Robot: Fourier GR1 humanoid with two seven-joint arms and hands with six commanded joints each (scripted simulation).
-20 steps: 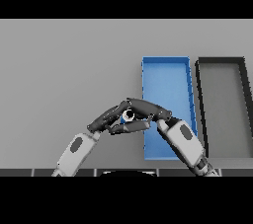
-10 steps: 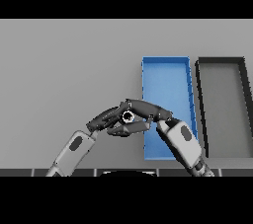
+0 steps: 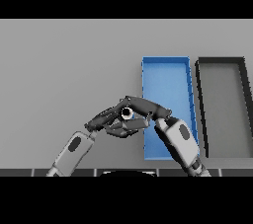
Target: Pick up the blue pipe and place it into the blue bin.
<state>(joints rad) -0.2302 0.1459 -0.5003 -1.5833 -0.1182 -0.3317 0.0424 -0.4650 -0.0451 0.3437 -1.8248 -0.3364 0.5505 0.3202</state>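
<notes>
Only the pale round end of the blue pipe (image 3: pixel 127 113) shows, just left of the blue bin (image 3: pixel 165 72); the rest is hidden between my two hands. My right hand (image 3: pixel 146 107) reaches left from the bin's near corner, its fingers lying over the pipe and its thumb below, pinching it. My left hand (image 3: pixel 109 121) comes in from the lower left with fairly straight fingers that run along the far side of the pipe and touch the right hand. The pipe is held above the table, outside the bin.
A black bin (image 3: pixel 201 109) stands right beside the blue bin on its right side. My right forearm (image 3: pixel 180 141) crosses the blue bin's near end. Grey table (image 3: pixel 64 70) stretches away to the left and far side.
</notes>
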